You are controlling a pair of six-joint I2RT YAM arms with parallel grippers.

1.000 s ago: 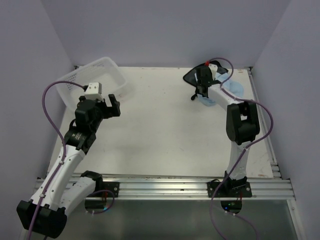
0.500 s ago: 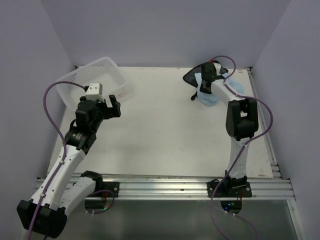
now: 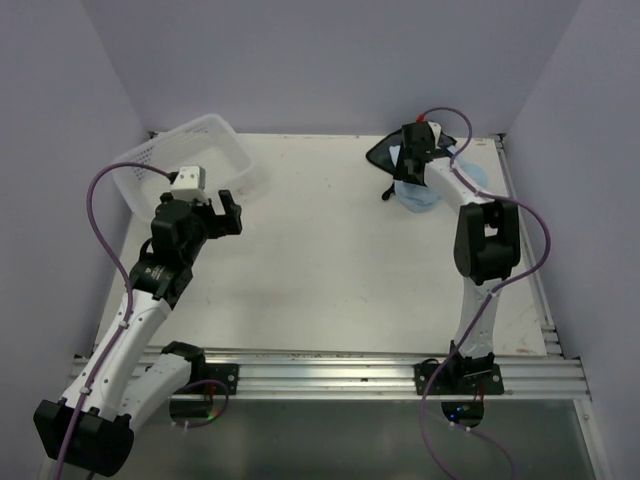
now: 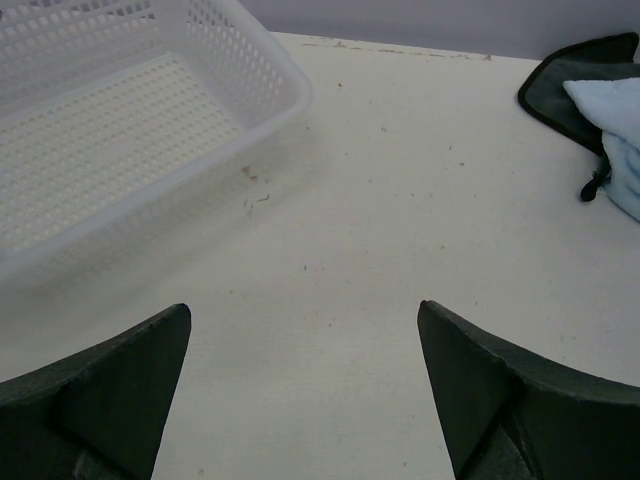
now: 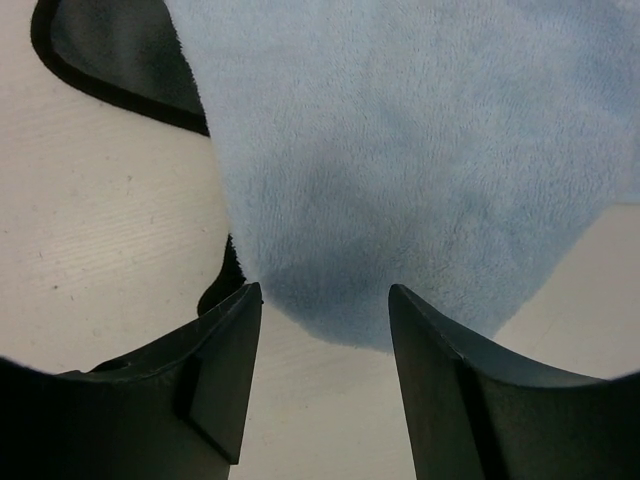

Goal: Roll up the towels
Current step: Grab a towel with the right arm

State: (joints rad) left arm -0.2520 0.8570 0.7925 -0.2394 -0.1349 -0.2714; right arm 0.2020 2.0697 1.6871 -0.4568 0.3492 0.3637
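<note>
The light blue towel (image 5: 400, 150) lies crumpled at the back right of the table, its rounded near edge just beyond my right gripper (image 5: 325, 300), whose jaws stand open and empty over bare table. The dark grey-black towel (image 5: 110, 50) lies partly under the blue one, to its left. In the top view the right gripper (image 3: 408, 165) hovers over both towels, blue (image 3: 420, 196) and dark (image 3: 384, 153). My left gripper (image 3: 228, 212) is open and empty (image 4: 305, 320) at the left, far from the dark towel (image 4: 570, 85) and the blue towel (image 4: 612, 130).
A white plastic lattice basket (image 3: 232, 150) stands at the back left, close ahead of the left gripper; its wall (image 4: 250, 60) shows in the left wrist view. Lilac walls close the table in at the back and both sides.
The right gripper has barely moved, still over the towels. The blue towel has bunched and shifted a little. The left arm has not moved.
</note>
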